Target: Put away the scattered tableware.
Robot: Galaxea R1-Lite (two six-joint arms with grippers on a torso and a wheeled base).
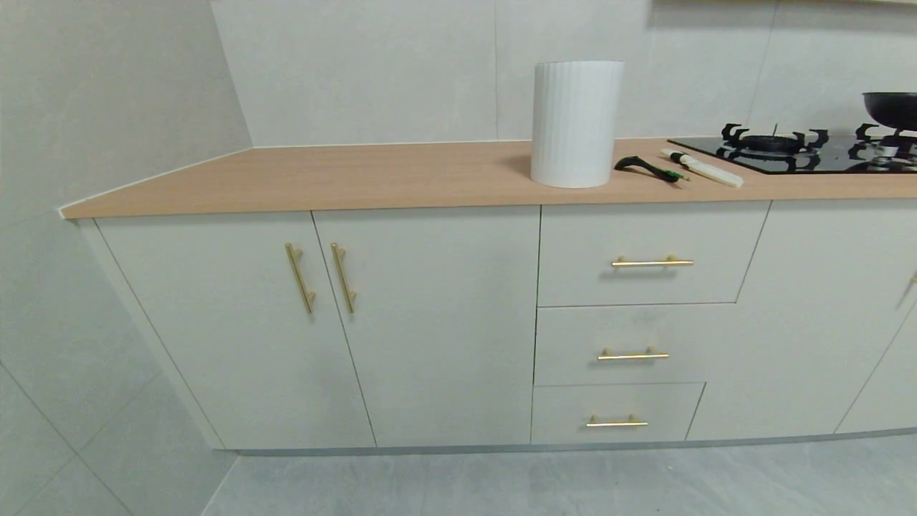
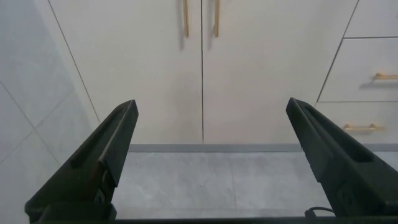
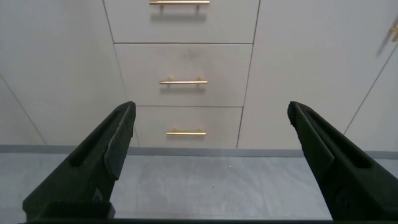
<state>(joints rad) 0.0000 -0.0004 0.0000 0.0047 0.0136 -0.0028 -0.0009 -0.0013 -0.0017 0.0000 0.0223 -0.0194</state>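
On the wooden countertop (image 1: 358, 175) stands a tall white ribbed container (image 1: 575, 123). Just to its right lie a black-handled utensil (image 1: 647, 168) and a long white utensil (image 1: 703, 168), side by side near the hob. My left gripper (image 2: 211, 112) is open, held low in front of the double cabinet doors (image 2: 201, 62), nothing between its fingers. My right gripper (image 3: 211, 115) is open too, low in front of the stack of drawers (image 3: 183, 68), holding nothing.
A black gas hob (image 1: 802, 152) with a dark pan (image 1: 892, 107) sits at the counter's right end. Below are cabinet doors (image 1: 322, 322) and three drawers with gold handles (image 1: 650, 263). A tiled wall closes the left side; grey floor (image 1: 501, 484) lies before the cabinets.
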